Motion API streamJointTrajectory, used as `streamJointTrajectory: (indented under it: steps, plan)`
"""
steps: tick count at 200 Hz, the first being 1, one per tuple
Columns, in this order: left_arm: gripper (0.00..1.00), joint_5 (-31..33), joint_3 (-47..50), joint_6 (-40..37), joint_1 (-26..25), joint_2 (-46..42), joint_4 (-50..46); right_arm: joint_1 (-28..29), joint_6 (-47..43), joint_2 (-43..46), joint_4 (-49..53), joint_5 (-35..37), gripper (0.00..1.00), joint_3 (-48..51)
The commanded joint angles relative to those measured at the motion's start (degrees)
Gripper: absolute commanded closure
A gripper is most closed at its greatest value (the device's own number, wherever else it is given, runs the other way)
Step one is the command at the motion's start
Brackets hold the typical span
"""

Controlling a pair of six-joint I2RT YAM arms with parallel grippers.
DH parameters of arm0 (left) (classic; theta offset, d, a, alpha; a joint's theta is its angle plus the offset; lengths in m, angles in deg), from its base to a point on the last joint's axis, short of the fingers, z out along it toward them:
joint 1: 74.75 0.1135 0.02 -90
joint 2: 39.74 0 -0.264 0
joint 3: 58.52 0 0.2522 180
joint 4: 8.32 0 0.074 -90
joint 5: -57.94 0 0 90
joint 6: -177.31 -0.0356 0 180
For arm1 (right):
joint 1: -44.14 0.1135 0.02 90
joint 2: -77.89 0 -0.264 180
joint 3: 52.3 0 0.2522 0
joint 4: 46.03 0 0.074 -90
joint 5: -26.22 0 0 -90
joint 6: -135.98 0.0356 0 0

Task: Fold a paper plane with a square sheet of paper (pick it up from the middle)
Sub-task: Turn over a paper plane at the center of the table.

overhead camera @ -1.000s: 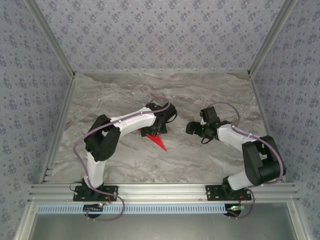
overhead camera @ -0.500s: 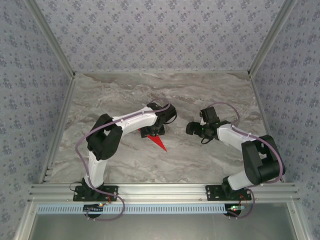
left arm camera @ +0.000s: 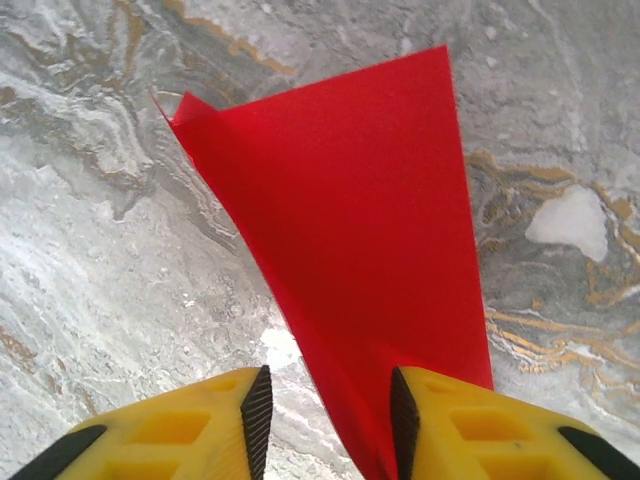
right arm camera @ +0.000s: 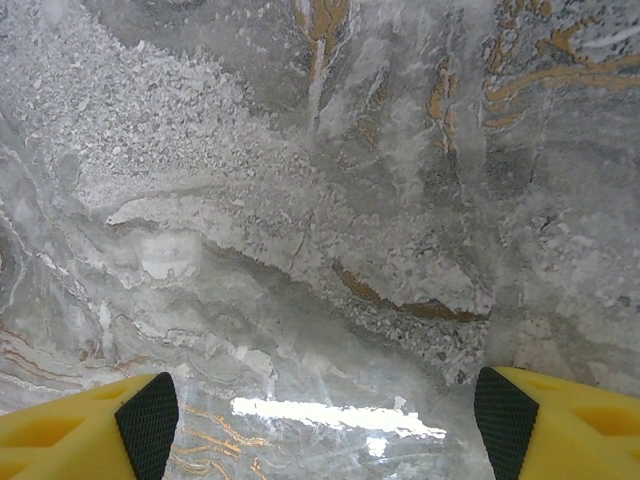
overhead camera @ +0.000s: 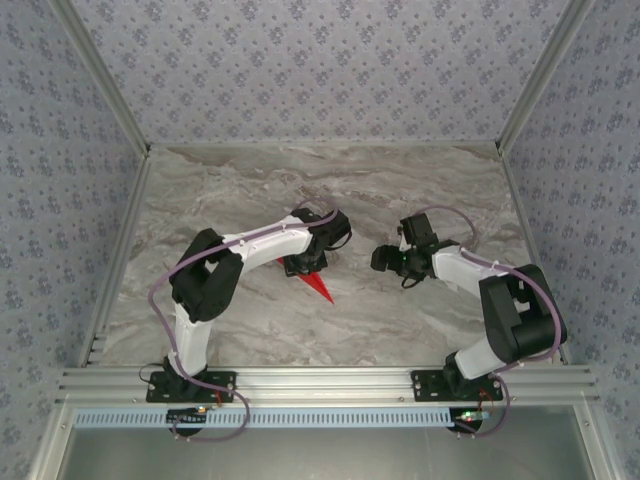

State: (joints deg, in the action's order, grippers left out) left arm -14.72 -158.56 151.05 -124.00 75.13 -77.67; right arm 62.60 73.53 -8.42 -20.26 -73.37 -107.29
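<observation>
Marble table (overhead camera: pixel 420 190), both arms over its middle; red paper plane (overhead camera: pixel 321 289) lies just left of centre under my left arm, long axis diagonal, pointed tip toward the near right; left fingers (left arm camera: pixel 470 425) have narrowed around it over the last second, a gap remaining, so I judge a grasp is beginning; right fingers (right arm camera: pixel 80 430) stand wide over bare table.
</observation>
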Motion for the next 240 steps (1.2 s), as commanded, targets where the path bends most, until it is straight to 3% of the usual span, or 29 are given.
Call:
streamJointTrajectory:
  steps: [1, 25, 53, 99, 149, 207, 240]
  plan:
    - [0.69, 2.13, 0.35, 0.53, 0.10, -2.07, -0.84, 0.48, -0.74, -1.71, -0.01, -2.10, 0.18, -1.13]
    - [0.86, 2.62, 0.56, -0.40, 0.43, -3.01, -0.47, 0.52, -0.76, -1.71, 0.07, -2.11, 0.18, -1.06]
    - [0.97, 3.20, 0.25, -2.81, 0.59, -6.75, 0.02, 0.53, -0.74, -1.53, -0.10, -2.06, 0.18, -0.99]
    - [0.99, 0.46, -0.93, -10.81, 0.78, -17.24, 4.56, 0.43, -1.25, 2.01, 2.44, 5.96, 0.20, -0.59]
    - [1.00, -13.40, 9.53, -18.80, 3.85, -23.20, 27.00, -0.30, -1.10, 7.60, 2.00, 9.48, 0.19, 1.55]
    - [1.00, -24.42, 23.63, -15.63, 5.22, -20.09, 50.15, 0.60, -0.10, 12.41, -0.09, 2.16, 0.20, 3.13]
    - [1.00, -27.41, 30.67, -10.71, 5.23, -17.98, 61.90, 5.70, 2.53, 13.53, -2.71, -2.58, 0.25, 3.72]
